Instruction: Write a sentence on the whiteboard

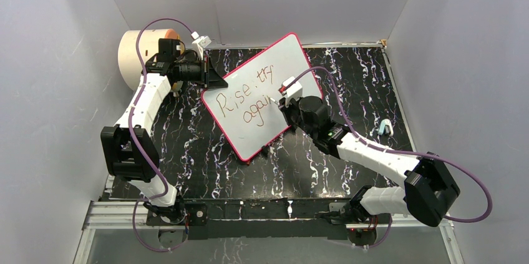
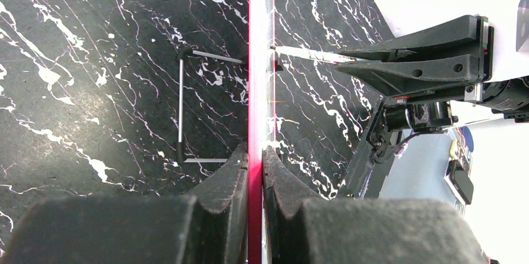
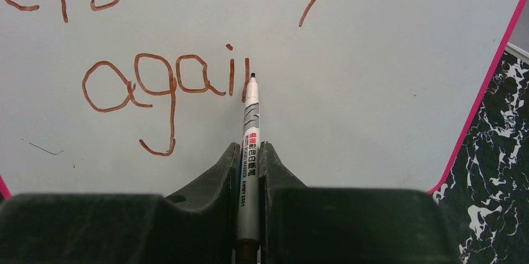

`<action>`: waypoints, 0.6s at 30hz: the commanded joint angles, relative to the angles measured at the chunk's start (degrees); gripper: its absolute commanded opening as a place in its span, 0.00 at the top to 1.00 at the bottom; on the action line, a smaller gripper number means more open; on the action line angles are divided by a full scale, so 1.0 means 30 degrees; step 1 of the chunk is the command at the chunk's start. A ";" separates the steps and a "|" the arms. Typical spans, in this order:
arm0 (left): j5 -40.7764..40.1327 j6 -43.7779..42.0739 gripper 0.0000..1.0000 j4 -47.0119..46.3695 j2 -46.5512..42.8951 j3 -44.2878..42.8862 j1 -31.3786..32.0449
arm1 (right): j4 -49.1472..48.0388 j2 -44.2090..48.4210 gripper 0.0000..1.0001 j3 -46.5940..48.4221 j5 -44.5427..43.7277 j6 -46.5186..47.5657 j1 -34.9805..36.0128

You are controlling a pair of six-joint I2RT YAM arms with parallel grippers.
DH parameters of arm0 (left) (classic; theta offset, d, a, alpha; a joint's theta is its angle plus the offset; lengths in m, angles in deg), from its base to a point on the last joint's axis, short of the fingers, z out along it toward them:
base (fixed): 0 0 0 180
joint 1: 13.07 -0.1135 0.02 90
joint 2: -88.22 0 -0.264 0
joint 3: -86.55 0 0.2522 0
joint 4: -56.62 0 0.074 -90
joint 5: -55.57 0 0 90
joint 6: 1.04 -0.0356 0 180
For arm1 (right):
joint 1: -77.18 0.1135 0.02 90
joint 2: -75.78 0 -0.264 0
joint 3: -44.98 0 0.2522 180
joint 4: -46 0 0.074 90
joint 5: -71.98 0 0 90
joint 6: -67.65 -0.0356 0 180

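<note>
My right gripper (image 3: 249,155) is clamped on a silver marker (image 3: 251,114). The barrel runs straight out between my fingers, its dark tip pointing away from me at the whiteboard (image 3: 387,89). The tip sits just right of the last upright stroke.

The sentence (image 1: 246,103) lies directly ahead of that gripper in reddish-brown. It reads "Rise, try" on the far line, with "agai" and one further stroke on the near line. Both lines run along the board's long axis.

My left gripper (image 2: 252,159) is closed on the board's pink-red rim, which I see edge-on running straight away from my fingers. A thin wire stand (image 2: 181,108) juts out to the left of that edge over the black marbled table (image 2: 75,89). My right arm crowds the writing side.

From above, the board's long axis slants from my left gripper toward the far right. A cream cylinder (image 1: 138,55) stands behind my left wrist. A small pale blue object (image 1: 385,128) lies well right of my right gripper.
</note>
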 commanded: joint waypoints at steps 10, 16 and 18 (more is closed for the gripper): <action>-0.0909 -0.0726 1.00 0.1663 0.0112 0.0677 0.0365 | -0.1378 0.0095 1.00 0.0747 0.0545 0.0283 -0.0105; -0.0955 -0.0711 1.00 0.1655 0.0082 0.0680 0.0364 | -0.1271 0.0271 1.00 0.0768 0.0586 0.0297 -0.0097; -0.0955 -0.0719 1.00 0.1654 0.0086 0.0698 0.0363 | -0.1329 0.0242 1.00 0.0700 0.0447 0.0300 -0.0105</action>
